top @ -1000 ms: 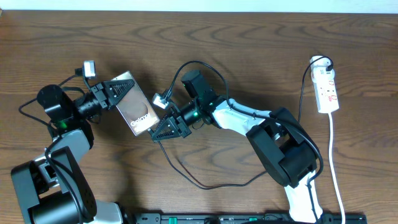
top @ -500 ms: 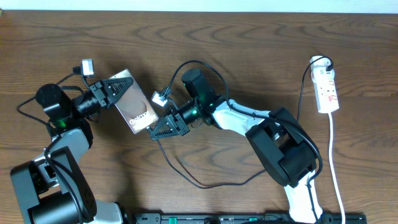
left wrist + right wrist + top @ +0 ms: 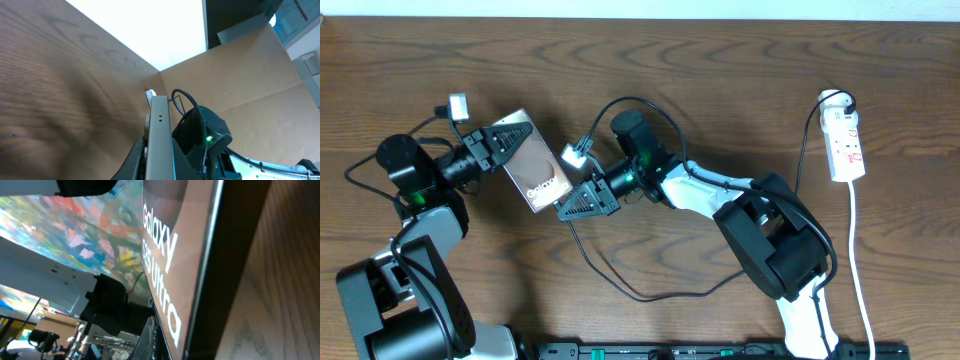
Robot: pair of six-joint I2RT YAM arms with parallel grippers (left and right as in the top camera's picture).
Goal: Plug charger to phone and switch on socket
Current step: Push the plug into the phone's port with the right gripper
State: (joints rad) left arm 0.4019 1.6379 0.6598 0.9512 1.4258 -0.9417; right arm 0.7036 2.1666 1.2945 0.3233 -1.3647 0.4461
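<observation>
Flat bronze rectangular phone (image 3: 538, 172) is clamped tilted in left hand (image 3: 510, 145); thin black charger cable (image 3: 642, 299) seems pinched in closed right hand (image 3: 566, 209), just beside phone's lower end. Tip could be misaligned, port missed, phone shoved loose.

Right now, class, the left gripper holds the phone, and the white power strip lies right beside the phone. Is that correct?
Not quite. The left gripper does hold the phone, but the white power strip lies far from it, at the right side of the table. The overhead view shows this.
</observation>
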